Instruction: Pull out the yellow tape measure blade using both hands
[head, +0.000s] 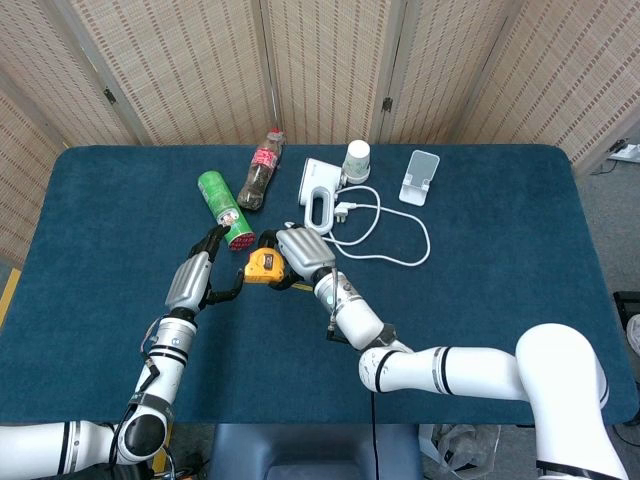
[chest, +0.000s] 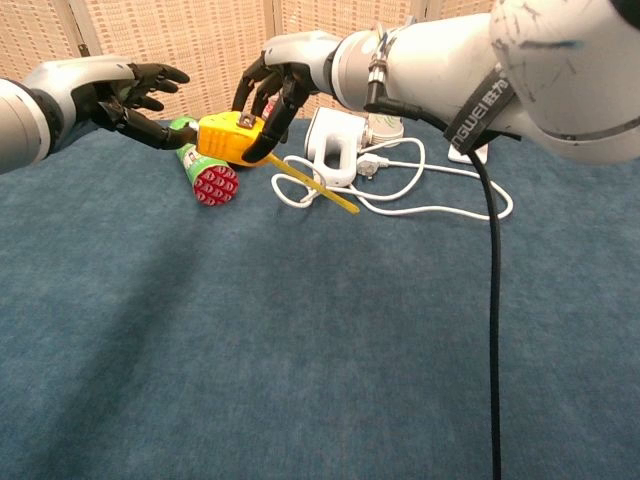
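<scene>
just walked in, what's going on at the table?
The right robot hand grips the yellow tape measure from the right side, holding it off the blue table. A short length of yellow blade sticks out, angling down toward the white cable. The left robot hand is at the case's other side with fingers spread; whether it touches is unclear. A green can lies just behind.

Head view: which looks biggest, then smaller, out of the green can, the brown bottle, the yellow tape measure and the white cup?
1. Brown plastic bottle with red label, longest.
2. Green cylindrical can, slightly shorter but fatter; a close call.
3. Yellow tape measure and white cup look alike; hands partly hide the tape measure.
</scene>
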